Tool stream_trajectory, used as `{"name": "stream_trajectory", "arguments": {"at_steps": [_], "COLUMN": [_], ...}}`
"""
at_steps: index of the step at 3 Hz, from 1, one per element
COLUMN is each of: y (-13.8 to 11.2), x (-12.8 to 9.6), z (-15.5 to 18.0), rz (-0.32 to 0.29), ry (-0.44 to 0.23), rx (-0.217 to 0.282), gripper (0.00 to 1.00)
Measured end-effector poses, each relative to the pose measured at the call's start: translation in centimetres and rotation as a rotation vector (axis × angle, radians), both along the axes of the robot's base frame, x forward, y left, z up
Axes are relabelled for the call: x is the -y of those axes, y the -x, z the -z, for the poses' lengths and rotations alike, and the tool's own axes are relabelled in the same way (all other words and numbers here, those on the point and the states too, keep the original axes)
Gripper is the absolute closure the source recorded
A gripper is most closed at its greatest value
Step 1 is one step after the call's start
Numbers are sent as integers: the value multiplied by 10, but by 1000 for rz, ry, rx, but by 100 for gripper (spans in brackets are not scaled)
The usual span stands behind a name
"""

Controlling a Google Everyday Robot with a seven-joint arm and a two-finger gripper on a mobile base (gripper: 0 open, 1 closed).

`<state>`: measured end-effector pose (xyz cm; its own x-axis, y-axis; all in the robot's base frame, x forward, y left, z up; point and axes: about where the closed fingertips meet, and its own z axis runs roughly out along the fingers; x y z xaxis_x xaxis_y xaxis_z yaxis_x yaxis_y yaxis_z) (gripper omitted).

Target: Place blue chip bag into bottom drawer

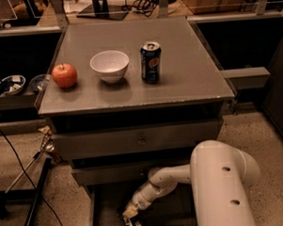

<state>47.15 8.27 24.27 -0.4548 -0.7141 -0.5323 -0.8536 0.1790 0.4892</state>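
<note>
The bottom drawer (pixel 183 213) of the grey cabinet is pulled out at the bottom of the camera view, showing a dark flat floor and a low left wall. My white arm reaches down and to the left into it. My gripper (pixel 132 222) is low over the drawer's front left part, partly cut off by the picture's lower edge. The blue chip bag shows at the gripper fingers, partly cut off by the lower edge of the view.
On the cabinet top (pixel 187 84) stand a red apple (pixel 64 75), a white bowl (pixel 110 65) and an upright blue Pepsi can (pixel 150 62). Two upper drawers (pixel 141 141) are shut. A stand with cables (pixel 35 204) is on the floor at the left.
</note>
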Motion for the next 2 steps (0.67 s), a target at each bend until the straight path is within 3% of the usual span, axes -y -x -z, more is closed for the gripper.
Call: {"name": "stream_trajectory", "arguments": {"at_steps": [2], "y": [0], "x": [0], "z": [0], "rz": [0], "ry": [0], "rx": [0], "gripper": [30]}}
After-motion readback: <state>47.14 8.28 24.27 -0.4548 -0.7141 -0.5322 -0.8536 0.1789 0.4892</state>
